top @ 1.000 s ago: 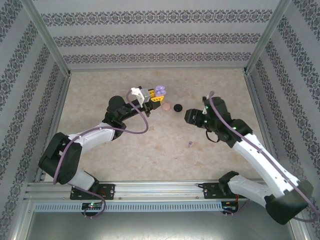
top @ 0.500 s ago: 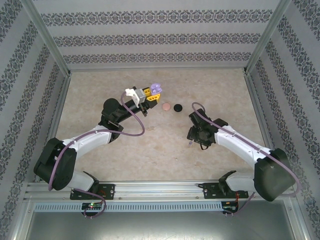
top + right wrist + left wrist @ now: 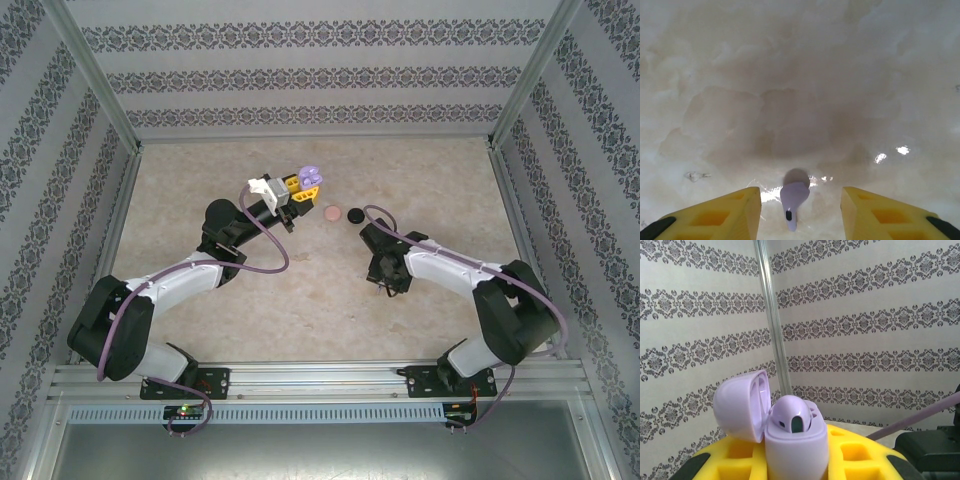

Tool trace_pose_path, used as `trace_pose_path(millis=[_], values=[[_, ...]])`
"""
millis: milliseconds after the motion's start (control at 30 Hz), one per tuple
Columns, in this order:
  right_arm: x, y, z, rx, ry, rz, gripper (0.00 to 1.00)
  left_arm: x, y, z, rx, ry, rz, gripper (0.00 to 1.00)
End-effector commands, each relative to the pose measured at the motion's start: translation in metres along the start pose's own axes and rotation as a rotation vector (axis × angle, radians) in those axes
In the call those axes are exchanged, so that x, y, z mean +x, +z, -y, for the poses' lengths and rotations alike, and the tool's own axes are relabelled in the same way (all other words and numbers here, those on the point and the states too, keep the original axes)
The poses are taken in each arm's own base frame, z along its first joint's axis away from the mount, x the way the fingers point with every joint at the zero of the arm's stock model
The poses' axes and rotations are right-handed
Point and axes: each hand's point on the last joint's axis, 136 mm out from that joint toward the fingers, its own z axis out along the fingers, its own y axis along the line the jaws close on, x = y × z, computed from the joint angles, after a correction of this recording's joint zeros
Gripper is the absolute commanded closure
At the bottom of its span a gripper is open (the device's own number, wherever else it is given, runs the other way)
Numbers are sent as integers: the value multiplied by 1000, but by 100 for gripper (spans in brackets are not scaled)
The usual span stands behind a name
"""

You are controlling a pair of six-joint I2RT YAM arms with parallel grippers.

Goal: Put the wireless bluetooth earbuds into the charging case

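Pointing down, the spread right pincer point(image 3: 800, 197) straddles a purple earbud point(image 3: 793, 196); left pincer point(image 3: 797, 466) pinches purple case point(image 3: 796, 432).

From high above and behind both arm bases: looks down on the whole counter point(image 3: 300, 300), from far off. At the left wrist: faces level toward the patterned wall point(image 3: 865, 315), very near the purple case point(image 3: 792, 440) between the left fingers point(image 3: 877, 455); same case point(image 3: 311, 177) tiny from above. At the right wrist: faces straight down, close over the counter and a purple earbud point(image 3: 792, 196) between the right fingers point(image 3: 747, 202).
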Motion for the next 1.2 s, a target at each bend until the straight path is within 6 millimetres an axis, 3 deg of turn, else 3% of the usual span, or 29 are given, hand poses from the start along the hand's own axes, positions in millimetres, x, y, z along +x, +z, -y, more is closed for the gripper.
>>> trace_pose_path(millis=[0, 1167], values=[[-5, 2, -10, -3, 12, 16, 55, -18, -5, -3, -11, 38, 65, 100], [20, 25, -9, 51, -24, -50, 62, -15, -8, -3, -20, 39, 55, 100]])
